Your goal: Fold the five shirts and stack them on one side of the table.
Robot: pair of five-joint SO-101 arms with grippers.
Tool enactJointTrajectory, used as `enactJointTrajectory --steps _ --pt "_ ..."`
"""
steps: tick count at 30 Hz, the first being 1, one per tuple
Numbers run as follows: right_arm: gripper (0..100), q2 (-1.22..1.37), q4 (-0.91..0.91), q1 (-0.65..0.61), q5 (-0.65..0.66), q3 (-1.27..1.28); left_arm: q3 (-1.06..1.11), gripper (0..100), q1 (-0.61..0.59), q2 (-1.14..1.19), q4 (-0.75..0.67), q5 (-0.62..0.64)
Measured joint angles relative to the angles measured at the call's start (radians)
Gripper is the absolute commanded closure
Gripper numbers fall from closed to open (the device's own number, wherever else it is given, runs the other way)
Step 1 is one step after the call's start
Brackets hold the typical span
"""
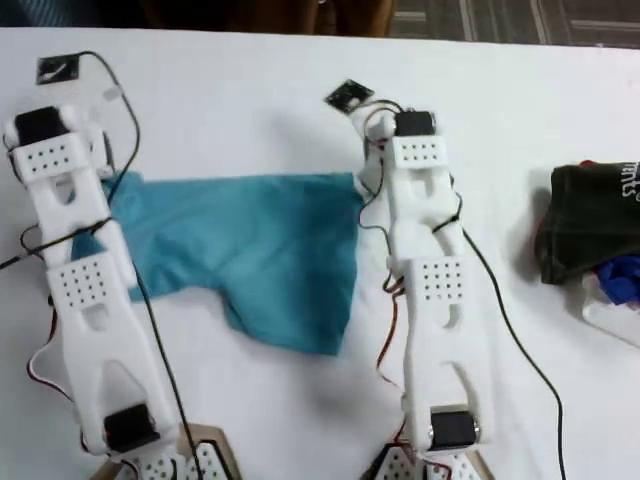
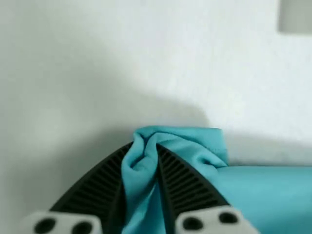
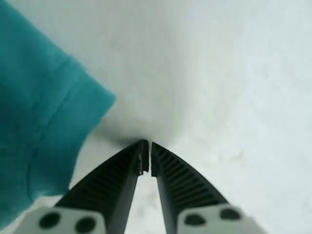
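The left gripper [image 2: 145, 147] pinches a bunched edge of the teal shirt [image 1: 250, 250], which lies spread from it toward the right gripper [image 3: 145, 146]. That one is pressed together on nothing, with the cloth just beside it. This shirt looks not yet folded. A dark pile [image 1: 590, 225] well beyond the right gripper suggests that part of the task is done.

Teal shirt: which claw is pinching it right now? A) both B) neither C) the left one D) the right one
C: the left gripper is shut on a bunched edge of the teal shirt, while the right gripper is shut on nothing beside it.
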Motion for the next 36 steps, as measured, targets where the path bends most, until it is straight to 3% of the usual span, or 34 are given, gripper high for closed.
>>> enactJointTrajectory --steps 8,14,26,36 --pt "98.1 0.000 0.000 0.012 0.000 0.000 0.000 97 -0.032 0.012 -0.029 0.000" --pt "98.1 -0.110 0.000 0.003 -0.054 0.002 0.000 81 -0.032 0.012 -0.015 -0.026" --pt "98.1 -0.209 0.075 -0.275 -0.124 0.025 -0.002 80 -0.029 0.021 -0.009 -0.011" --pt "98.1 -0.012 0.005 -0.175 -0.127 0.026 0.008 80 -0.009 0.107 -0.023 -0.008"
